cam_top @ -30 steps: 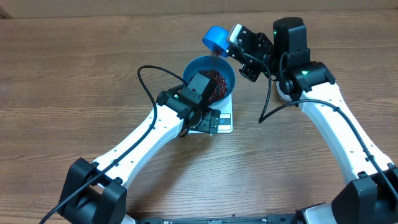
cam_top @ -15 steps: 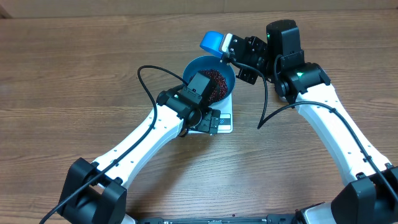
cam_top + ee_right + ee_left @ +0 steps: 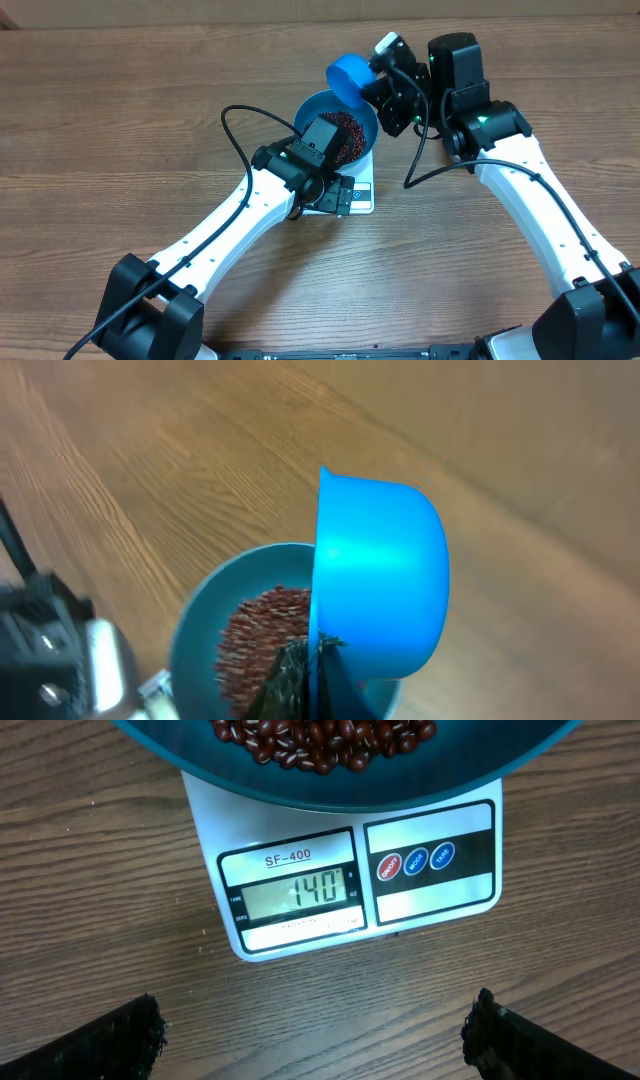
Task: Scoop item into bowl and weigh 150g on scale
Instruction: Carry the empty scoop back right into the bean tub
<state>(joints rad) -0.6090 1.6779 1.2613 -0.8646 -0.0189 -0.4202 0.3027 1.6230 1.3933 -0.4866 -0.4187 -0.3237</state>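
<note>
Right claw (image 3: 378,68) holds scoop (image 3: 349,77) tipped over bowl (image 3: 313,106) — scale (image 3: 432,906) shows 140.

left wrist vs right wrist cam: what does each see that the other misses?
Only left wrist: the display of the flat white square kitchen scale, reading 140, its three round buttons, and the open left pincer. Only right wrist: the small bright blue plastic scoop, tipped on its side above the bowl, in the shut right pincer. Both: the round deep blue bowl holding dark red-brown beans, and the brown wooden table.
</note>
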